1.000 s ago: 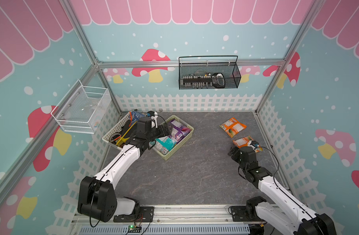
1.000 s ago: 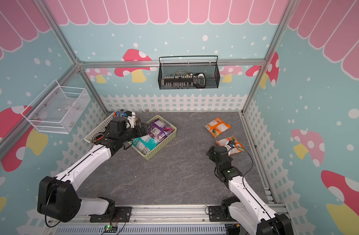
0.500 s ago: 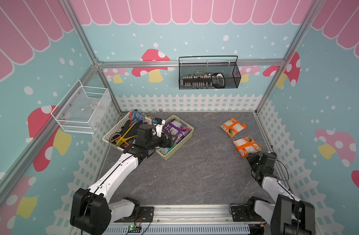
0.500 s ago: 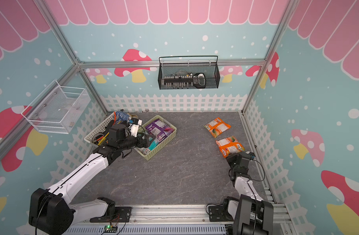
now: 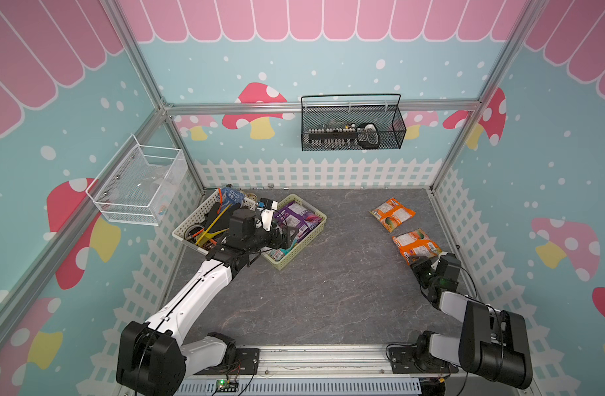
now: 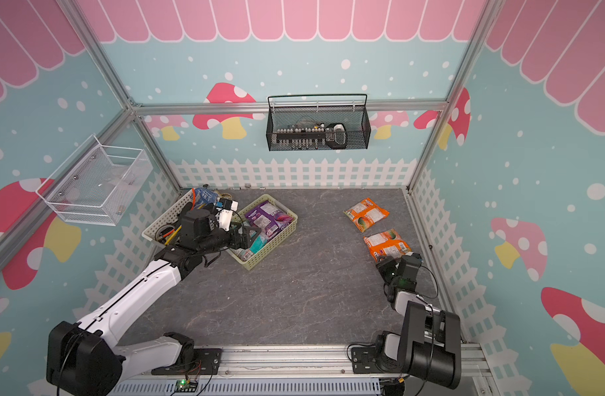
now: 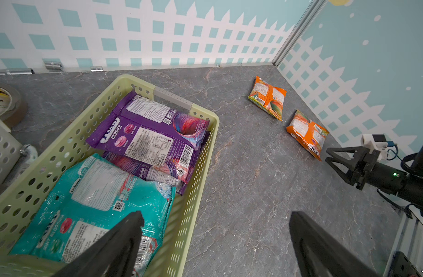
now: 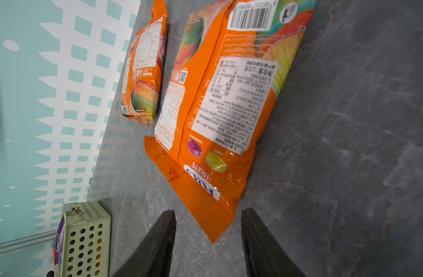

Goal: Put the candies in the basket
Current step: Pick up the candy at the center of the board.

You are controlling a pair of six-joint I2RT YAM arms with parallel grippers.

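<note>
The right gripper (image 8: 207, 242) lies low along the grey stone-patterned bench (image 5: 328, 291), its two dark fingers (image 8: 157, 242) parted about halfway with the corner of the nearer glossy orange plastic candy bag (image 8: 220, 115) lying between them, not yet pinched; the low, flat approach looks chosen to slide under a bag that lies flat and offers only a thin sealed edge. In a top view this bag (image 5: 416, 245) sits at about four o'clock on the bench, and the second orange candy bag (image 5: 392, 214) lies just beyond it at about two o'clock, close but apart. The left gripper (image 7: 215, 242) hovers over the near end of the pale yellow-green perforated plastic basket (image 7: 205, 153), its fingers (image 7: 124, 235) spread wide and empty. The basket, at about ten o'clock on the bench, holds a teal candy bag (image 7: 97, 191) at the near end and a purple candy bag (image 7: 148, 134) towards the far end, the purple one lying on another purple bag (image 7: 157, 171) whose edge shows underneath. No third orange bag can be made out. Just beside it at nine o'clock stands a white perforated plastic basket (image 5: 198, 219) crowded with tools and cables. On the back wall hangs a black wire-mesh basket (image 5: 352, 127) holding dark gadgets, and a white wire basket (image 5: 136, 185) hangs on the left wall, its contents unclear.
</note>
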